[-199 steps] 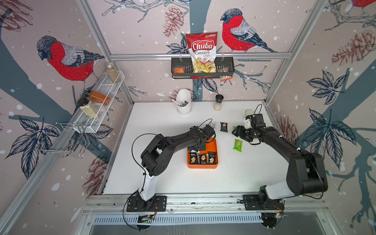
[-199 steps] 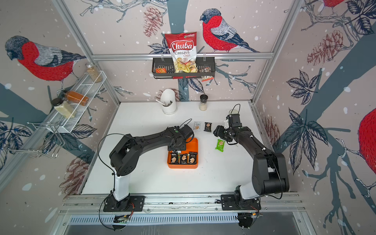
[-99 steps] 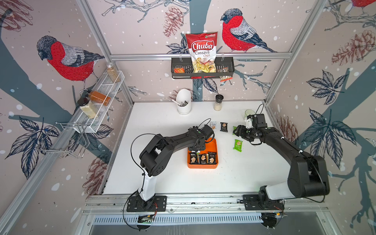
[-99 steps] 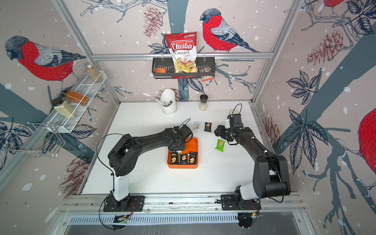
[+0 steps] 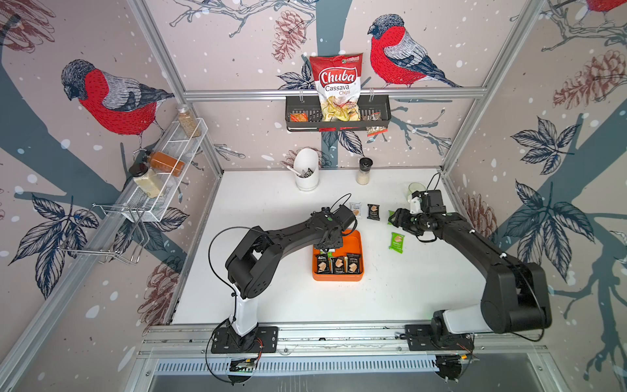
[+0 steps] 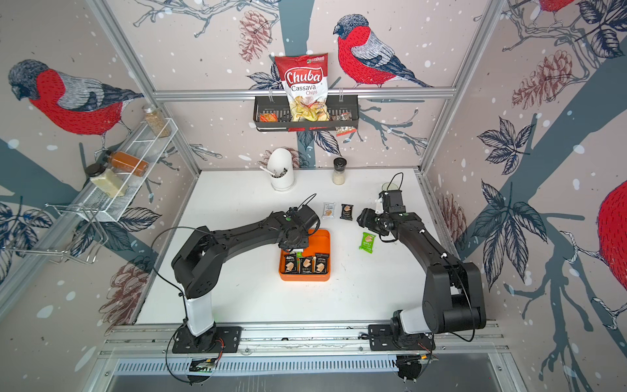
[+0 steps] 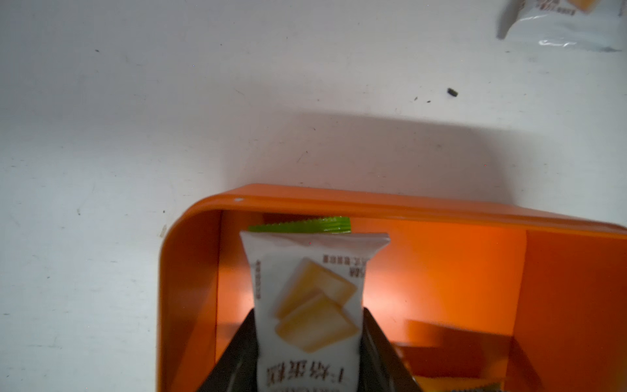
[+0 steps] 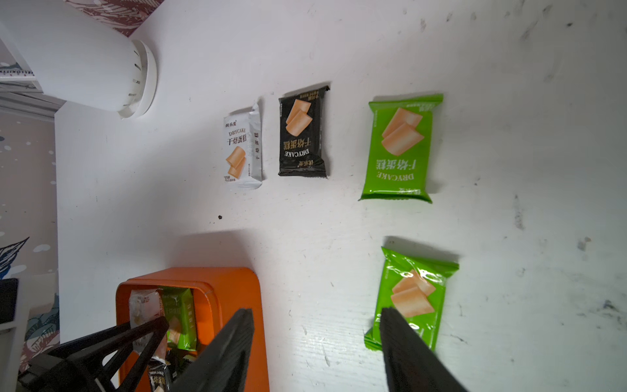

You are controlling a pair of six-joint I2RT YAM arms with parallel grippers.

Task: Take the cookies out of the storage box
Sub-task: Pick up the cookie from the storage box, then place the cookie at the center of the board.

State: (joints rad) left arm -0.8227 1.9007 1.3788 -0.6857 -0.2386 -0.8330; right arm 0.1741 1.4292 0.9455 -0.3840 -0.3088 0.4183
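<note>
The orange storage box (image 5: 358, 249) sits mid-table, with three black cookies (image 5: 338, 265) along its near side. My left gripper (image 7: 308, 310) reaches into its far left corner, shut on a white cookie packet (image 7: 305, 278) that stands over a green one (image 7: 305, 225). Both top views show this gripper (image 5: 327, 242) (image 6: 293, 242) above the box. On the table beyond the box lie a white packet (image 8: 242, 151), a black one (image 8: 303, 132) and two green ones (image 8: 400, 149) (image 8: 412, 295). My right gripper (image 8: 317, 312) hangs open and empty above the table, between the box and the nearer green packet.
A white utensil cup (image 5: 306, 169) and a spice jar (image 5: 364, 171) stand at the table's back edge, and a small pale cup (image 5: 415, 188) at the back right. A black wall basket (image 5: 339, 117) holds the Chuba bag. A wire rack (image 5: 169, 166) lines the left wall.
The left gripper's fingers have closed in on the white packet inside the box. The right arm has barely moved.
</note>
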